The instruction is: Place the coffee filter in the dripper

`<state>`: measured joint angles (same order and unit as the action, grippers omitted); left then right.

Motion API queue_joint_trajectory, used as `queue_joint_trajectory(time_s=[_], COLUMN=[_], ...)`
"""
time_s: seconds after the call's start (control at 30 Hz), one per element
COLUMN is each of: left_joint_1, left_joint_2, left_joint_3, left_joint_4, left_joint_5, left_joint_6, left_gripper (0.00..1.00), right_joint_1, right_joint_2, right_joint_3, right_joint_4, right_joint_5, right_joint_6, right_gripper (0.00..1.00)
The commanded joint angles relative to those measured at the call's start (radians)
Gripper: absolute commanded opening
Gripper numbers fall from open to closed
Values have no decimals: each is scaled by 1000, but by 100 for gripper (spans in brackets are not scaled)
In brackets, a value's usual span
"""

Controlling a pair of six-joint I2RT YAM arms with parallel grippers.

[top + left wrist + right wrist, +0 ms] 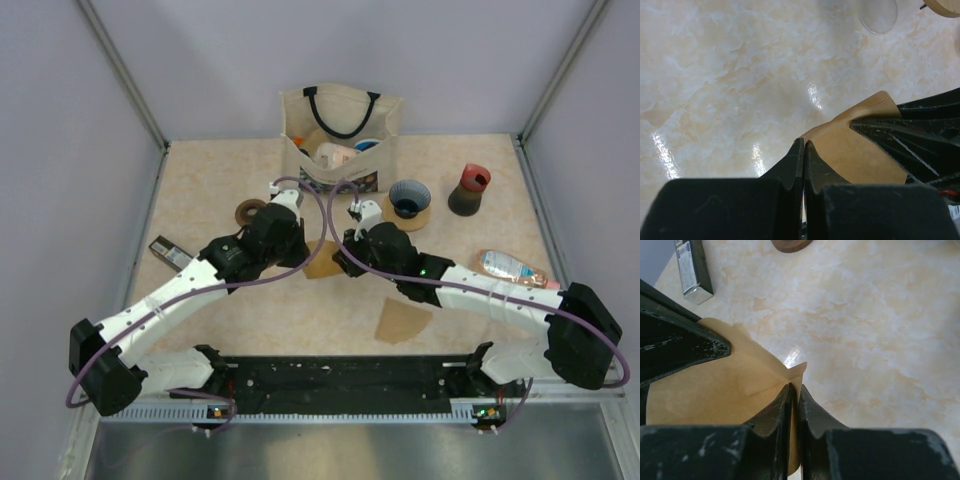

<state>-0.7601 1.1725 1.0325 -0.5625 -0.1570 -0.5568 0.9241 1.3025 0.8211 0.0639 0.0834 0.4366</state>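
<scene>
Top camera, coffee filter: tan paper between the two grippers, over the middle of the worktop; apart from the dripper, which stands further back, beside the right arm
Top camera, grippers: left gripper at the paper's left edge; right gripper at its right edge
Top camera, other things: second filter lying flat nearer the arm bases; grinder right of the dripper; bag at the back
Left wrist camera, left gripper: jaws pressed together on a corner of the coffee filter; the right gripper's dark fingers lie over the paper's far side; glass at the top edge
Right wrist camera, right gripper: jaws pinching the edge of the coffee filter; the left gripper's finger crosses the paper's upper left; dark packet on the worktop beyond
</scene>
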Motion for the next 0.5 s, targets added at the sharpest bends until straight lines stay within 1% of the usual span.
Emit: queue_joint_trajectory(time_s=[0.0,0.1,0.13,0.2,0.23,0.3,0.4,0.47], left_joint_1=[-2,-2,-2,-2,-4,-4,-2,-2], left_joint_2=[-11,-10,-8,-10,-10,-14,-31,-57], left_joint_3=[31,35,35,34,32,34,44,43], left_joint_4=[-7,-34,-34,-24,-10,15,50,79], left_joint_5=[20,30,36,72,82,108,117,120], left_joint_6=[54,78,80,83,83,78,77,78], left_gripper=[0,0,0,4,9,25,54,69], right_joint_1=[-2,-4,-2,-2,-2,-2,-2,-2], right_joint_2=[-31,-37,-40,-45,-48,-54,-69,-88], right_joint_3=[58,70,75,78,79,95,121,131], right_joint_4=[-30,-56,-62,-61,-61,-91,-145,-179], right_joint_5=[79,85,78,52,43,20,10,16], right_joint_6=[-47,-73,-79,-84,-84,-87,-90,-90], right_gripper=[5,0,0,0,0,0,0,0])
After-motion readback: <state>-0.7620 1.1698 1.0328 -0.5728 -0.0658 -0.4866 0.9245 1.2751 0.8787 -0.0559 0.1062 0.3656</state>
